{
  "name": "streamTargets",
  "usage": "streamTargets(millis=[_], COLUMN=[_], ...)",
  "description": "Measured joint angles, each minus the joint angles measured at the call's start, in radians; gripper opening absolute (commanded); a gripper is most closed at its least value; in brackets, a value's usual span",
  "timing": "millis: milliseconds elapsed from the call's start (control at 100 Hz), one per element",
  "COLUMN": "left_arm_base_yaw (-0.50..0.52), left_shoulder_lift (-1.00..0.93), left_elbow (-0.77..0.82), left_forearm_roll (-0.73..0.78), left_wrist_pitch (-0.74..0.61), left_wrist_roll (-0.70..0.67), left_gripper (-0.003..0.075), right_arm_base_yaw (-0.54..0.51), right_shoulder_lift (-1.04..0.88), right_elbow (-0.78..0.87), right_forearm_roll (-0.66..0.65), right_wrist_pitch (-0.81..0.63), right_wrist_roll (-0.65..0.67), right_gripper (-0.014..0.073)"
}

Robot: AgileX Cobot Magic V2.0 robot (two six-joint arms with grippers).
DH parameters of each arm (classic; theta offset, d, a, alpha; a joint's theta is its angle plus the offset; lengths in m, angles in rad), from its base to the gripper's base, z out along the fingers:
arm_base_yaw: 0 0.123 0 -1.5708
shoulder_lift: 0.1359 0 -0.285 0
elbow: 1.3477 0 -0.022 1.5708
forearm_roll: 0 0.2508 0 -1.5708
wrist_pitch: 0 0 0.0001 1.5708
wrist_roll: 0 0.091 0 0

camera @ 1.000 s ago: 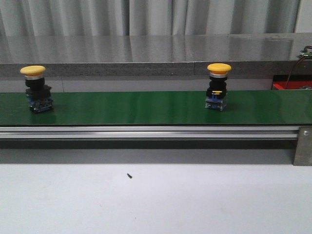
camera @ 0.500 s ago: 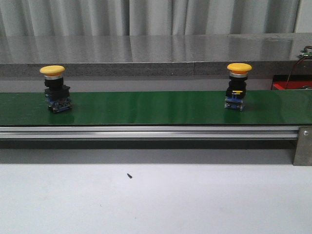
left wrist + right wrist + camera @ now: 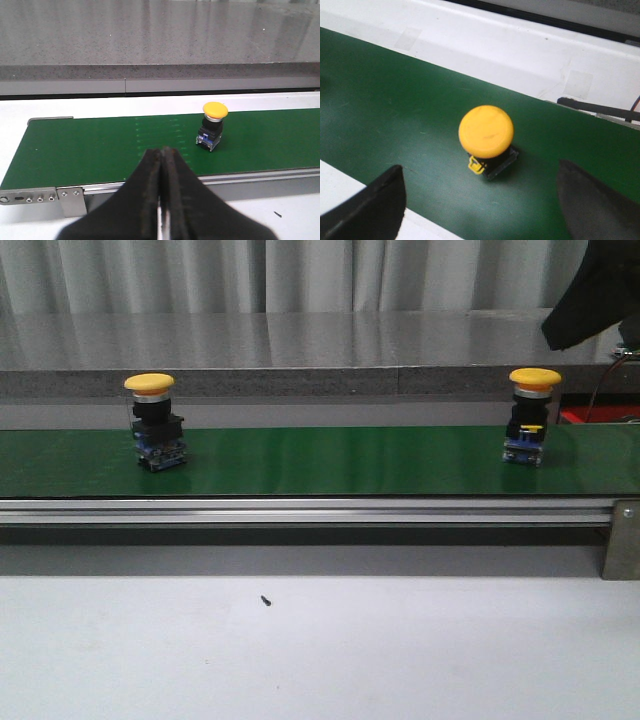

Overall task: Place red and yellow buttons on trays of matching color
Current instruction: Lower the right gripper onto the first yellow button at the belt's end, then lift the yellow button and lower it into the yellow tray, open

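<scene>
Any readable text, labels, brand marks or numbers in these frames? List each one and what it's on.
None readable in any view.
Left yellow button: plain cap; nothing legible on the blue base.
Right yellow button: plain cap seen from above in the right wrist view; the small yellow tab on its base is too small to read.
Green belt: unmarked.

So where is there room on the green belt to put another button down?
The widest bare stretch of the green belt lies between the left yellow button and the right yellow button. Left of the left button is bare too. Around the right button it is crowded: the right gripper hangs over it, jaws open.
</scene>
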Motion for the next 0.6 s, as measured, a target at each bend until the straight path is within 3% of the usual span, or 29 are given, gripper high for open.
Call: streamTargets(millis=[320,390,540,600], left_arm_base_yaw=[0.0,0.0,0.0,0.0], left_shoulder_lift=[0.0,0.0,0.0,0.0], left_elbow=[0.0,0.0,0.0,0.0], left_forearm_roll=[-0.001,-0.001,-0.001,-0.001], left_wrist_pitch=[0.0,0.0,0.0,0.0], left_wrist_roll=[0.0,0.0,0.0,0.0], left_gripper=[-0.002,-0.002,-0.0019,-0.0019], right_arm_base_yaw=[0.0,0.0,0.0,0.0], right_shoulder_lift=[0.132,0.158,0.198,0.205], right_elbow=[-0.04,-0.042,-0.042,-0.042], right_forearm_roll=[-0.006,-0.007,-0.007,-0.008], right_wrist_pitch=[-0.084,-0.109,-0.128,-0.13], right_wrist_roll=[0.0,0.0,0.0,0.0], right_gripper=[0.0601,0.0538,0.0265,0.0211])
